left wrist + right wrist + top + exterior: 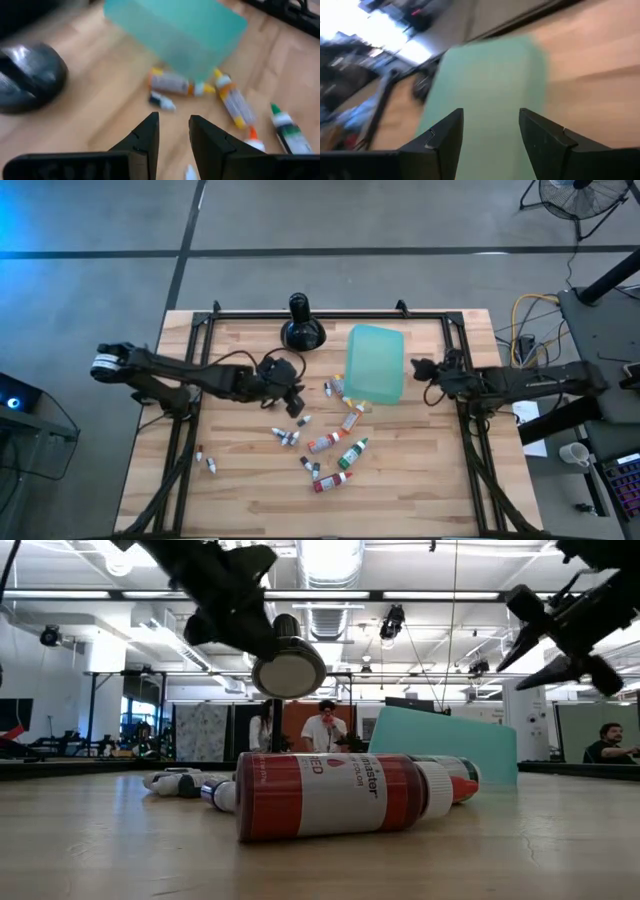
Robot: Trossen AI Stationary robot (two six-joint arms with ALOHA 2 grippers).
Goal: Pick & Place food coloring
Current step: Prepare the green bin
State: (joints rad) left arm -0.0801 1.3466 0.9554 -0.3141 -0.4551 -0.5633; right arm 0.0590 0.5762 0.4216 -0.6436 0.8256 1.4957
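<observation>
My left pincer (pixel 297 408) hangs empty, fingers narrowly parted, over the food coloring (pixel 330 448) scattered mid-table — my right pincer (pixel 418 370) moves, part open, by the teal container (pixel 375 364). Risk: round bottles rolling away if nudged.

Grey concrete floor (pixel 330 220), standing fan (pixel 580 198), bright ceiling lights (pixel 330 558).

Bottles (pixel 330 448) before (apparently touching) sheet (pixel 375 363)

Pale wood-plank table (pixel 240 470), prob. plastic glossy red bottle (pixel 335 795), matt teal sheet (pixel 375 363)
</observation>
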